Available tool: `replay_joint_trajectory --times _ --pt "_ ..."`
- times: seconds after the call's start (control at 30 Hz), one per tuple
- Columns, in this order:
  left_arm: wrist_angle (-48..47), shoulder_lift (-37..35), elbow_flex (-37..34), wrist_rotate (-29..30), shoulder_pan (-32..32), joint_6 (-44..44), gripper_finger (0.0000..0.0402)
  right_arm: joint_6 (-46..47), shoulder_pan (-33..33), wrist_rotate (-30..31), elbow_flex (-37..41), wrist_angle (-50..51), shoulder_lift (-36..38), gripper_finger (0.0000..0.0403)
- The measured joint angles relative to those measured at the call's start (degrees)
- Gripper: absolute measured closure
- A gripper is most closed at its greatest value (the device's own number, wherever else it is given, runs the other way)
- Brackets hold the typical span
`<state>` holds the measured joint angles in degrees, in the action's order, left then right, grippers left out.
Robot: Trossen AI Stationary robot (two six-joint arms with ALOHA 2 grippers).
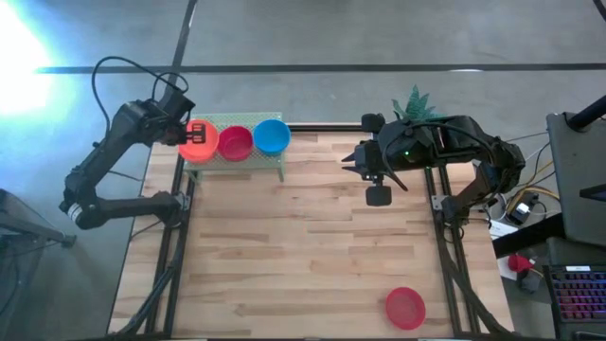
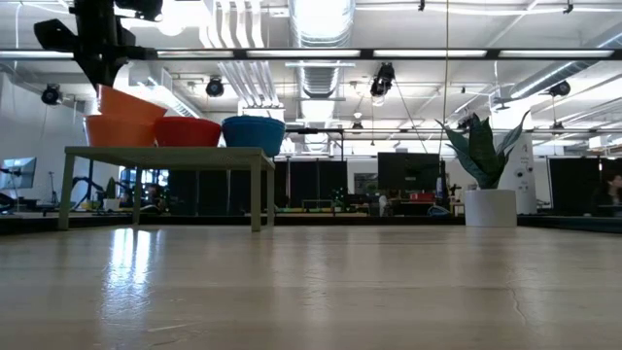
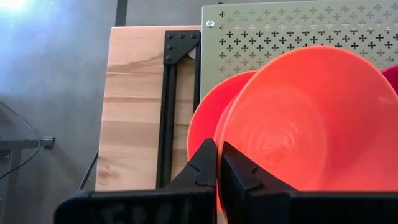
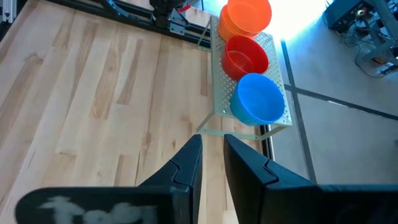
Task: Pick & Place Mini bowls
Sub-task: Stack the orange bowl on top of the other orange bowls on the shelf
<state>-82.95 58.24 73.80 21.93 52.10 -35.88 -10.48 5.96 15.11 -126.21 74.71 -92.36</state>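
Orange mini bowl tilted over orange stack at left end of green rack, rim pinched by left gripper. Red bowl, blue bowl alongside. Another red bowl near right. Right gripper empty, narrowly open, far right.

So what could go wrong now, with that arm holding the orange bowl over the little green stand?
The left gripper pinches only the rim of the tilted orange bowl, so it might slip out. Released crooked, it may not nest in the orange bowl below. It could also knock the red bowl beside it off the stand.
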Motion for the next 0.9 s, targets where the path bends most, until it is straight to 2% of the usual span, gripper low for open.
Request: replay_joint_trajectory --times 0.27,0.6,0.9 --pt "0.2 0.0 0.0 0.0 0.0 0.7 0.0394 0.0 0.0 0.0 0.0 -0.1 0.0 0.0339" --pt "0.2 0.1 0.0 0.5 0.0 1.3 0.0338 0.0 0.0 0.0 0.0 -0.2 0.0 0.0339" --pt "0.2 0.1 2.0 0.5 0.0 3.1 0.0335 0.0 0.0 0.0 0.0 -0.3 0.0 0.0339"
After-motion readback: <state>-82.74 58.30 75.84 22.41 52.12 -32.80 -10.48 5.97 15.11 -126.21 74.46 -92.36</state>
